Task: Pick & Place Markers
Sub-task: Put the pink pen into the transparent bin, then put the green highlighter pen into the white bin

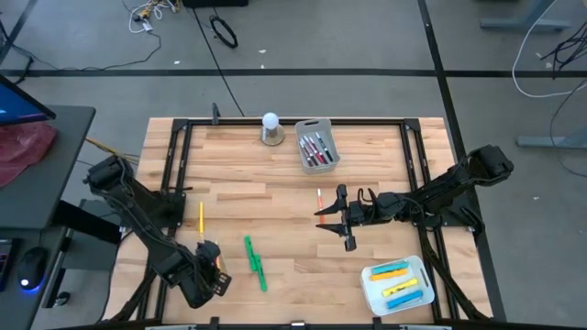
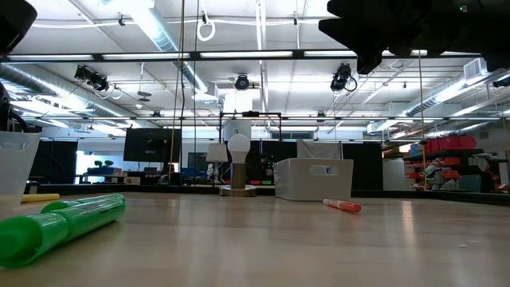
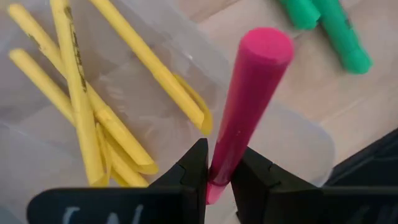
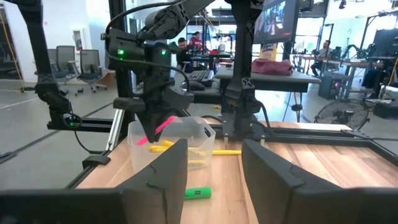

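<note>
Left gripper (image 3: 217, 177) is clamped on a pink marker (image 3: 245, 106), hanging over a clear bin (image 3: 292, 146) at the tabletop's (image 1: 275, 197) front-left corner. The bin holds yellow markers (image 3: 81, 106). Two green markers (image 1: 255, 264) lie on the wood just beside it, and one yellow marker (image 1: 201, 216) lies near the left edge. Right gripper (image 1: 332, 220) hovers mid-table, fingers partly open with nothing in them, and a red marker (image 1: 319, 198) lies just beside it. Grey bin (image 1: 317, 147) at the back edge holds dark and red markers. White tray (image 1: 397, 285) at the front-right corner holds blue, yellow and orange ones.
</note>
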